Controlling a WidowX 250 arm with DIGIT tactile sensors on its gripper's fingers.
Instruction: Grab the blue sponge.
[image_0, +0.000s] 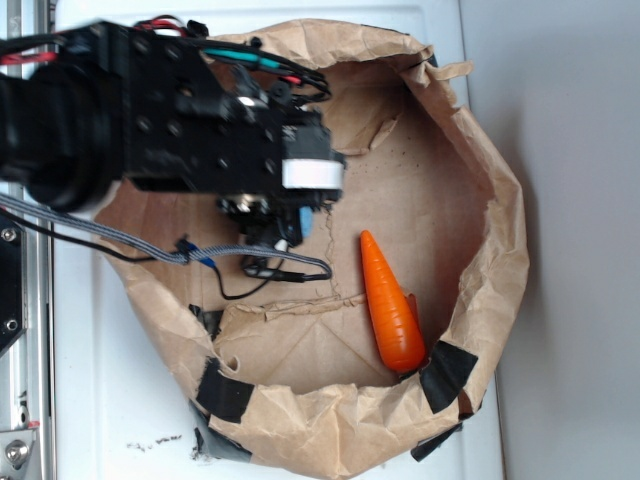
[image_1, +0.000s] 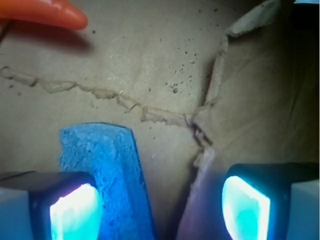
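The gripper (image_1: 160, 205) is hanging low over the brown paper (image_0: 420, 190) with its jaws spread wide, gripping nothing. The blue sponge (image_1: 107, 170) is lying flat between them, just beside one finger (image_1: 70, 207), while the carrot (image_0: 390, 305) is lying apart.

I see the blue sponge (image_1: 102, 170), speckled and porous. The carrot (image_0: 390, 305) is plain orange. The paper bag (image_0: 470, 140) is brown, with black tape (image_0: 445, 372) patches. My tool (image_1: 160, 205) has black fingers (image_1: 65, 200) with glowing cyan pads, over the brown paper.
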